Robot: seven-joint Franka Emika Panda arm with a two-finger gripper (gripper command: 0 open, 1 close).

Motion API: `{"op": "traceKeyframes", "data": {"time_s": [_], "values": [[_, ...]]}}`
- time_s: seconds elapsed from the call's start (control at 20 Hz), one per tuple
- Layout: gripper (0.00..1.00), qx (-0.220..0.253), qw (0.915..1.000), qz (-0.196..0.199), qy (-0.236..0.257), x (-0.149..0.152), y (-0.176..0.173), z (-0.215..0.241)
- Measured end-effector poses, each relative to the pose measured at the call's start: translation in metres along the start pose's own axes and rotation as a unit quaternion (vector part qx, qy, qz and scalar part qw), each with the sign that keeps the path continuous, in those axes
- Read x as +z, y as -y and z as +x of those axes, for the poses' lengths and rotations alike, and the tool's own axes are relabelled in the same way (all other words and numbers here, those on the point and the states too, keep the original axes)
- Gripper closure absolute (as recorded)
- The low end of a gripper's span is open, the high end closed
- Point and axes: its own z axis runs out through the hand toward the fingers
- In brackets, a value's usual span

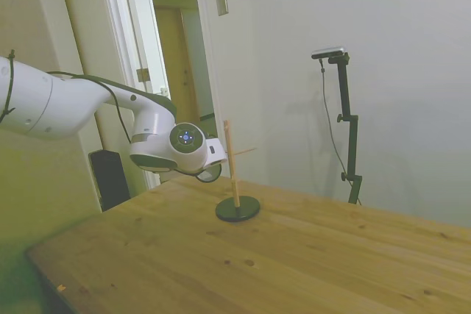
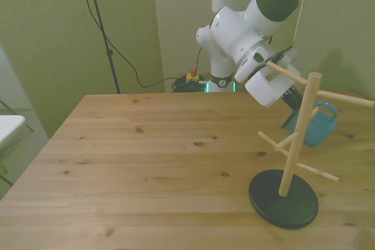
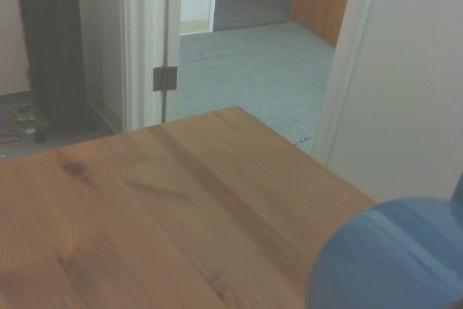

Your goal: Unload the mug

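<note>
Presently the mug (image 2: 320, 123) is held off the wooden peg stand (image 2: 297, 142), in the air beside it toward the front view's right and on the robot's side of it. It appears tilted, its handle toward the front view's right, and it does not touch the wooden table (image 2: 146, 162). The gripper (image 2: 293, 100) reaches down to it from the white arm (image 2: 246, 39); its dark fingers are mostly hidden behind the stand's upright, so how far they are parted cannot be told, but they hold the mug. In the side view the mug shows partly below the wrist; the stand (image 1: 236, 182) rises from its black round base just beyond. From the wrist camera a blurred blue curve of the mug (image 3: 391, 258) fills one corner above the tabletop (image 3: 159, 208); an open doorway (image 3: 253, 41) shows beyond the table's edge.
</note>
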Motion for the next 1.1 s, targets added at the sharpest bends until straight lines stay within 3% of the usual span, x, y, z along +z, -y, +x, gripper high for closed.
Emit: {"op": "traceKeyframes", "data": {"time_s": [0.6,0.9,1.1], "values": [[1.0,-0.018,0.9998,0.006,0.008,-0.001,0.027,-0.024],[1.0,-0.008,0.9995,-0.023,0.018,-0.005,0.029,-0.05],[1.0,0.026,0.9971,-0.067,0.025,-0.015,0.034,-0.064]]}}
